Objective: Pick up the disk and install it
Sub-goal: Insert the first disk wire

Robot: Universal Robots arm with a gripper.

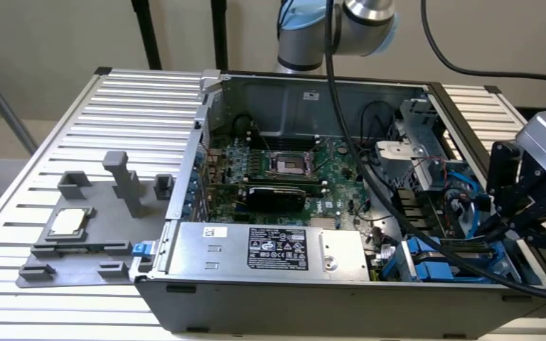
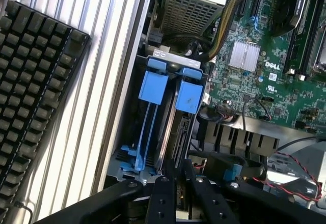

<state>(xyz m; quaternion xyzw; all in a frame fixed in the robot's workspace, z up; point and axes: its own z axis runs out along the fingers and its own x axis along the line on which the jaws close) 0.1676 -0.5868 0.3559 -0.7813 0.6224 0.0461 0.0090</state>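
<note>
The disk (image 2: 177,132) stands on edge in a slot of the drive bay (image 1: 443,268) at the open computer case's corner on the exterior view's right, with its blue carrier tab (image 2: 189,95) at the far end. A second blue carrier (image 2: 153,85) sits in the slot beside it. My gripper (image 2: 179,186) hangs over the near end of the disk, its two black fingers (image 2: 162,198) close together. Whether they touch the disk I cannot tell. In the exterior view the gripper (image 1: 493,227) reaches down into the bay from the right.
A black keyboard (image 2: 35,81) lies on the slatted table beside the case. Cables (image 2: 239,170) and the green motherboard (image 2: 254,76) border the bay. On the exterior view's left, a grey fixture (image 1: 111,206) holds a small square silver chip (image 1: 69,222). The power supply (image 1: 264,246) fills the case front.
</note>
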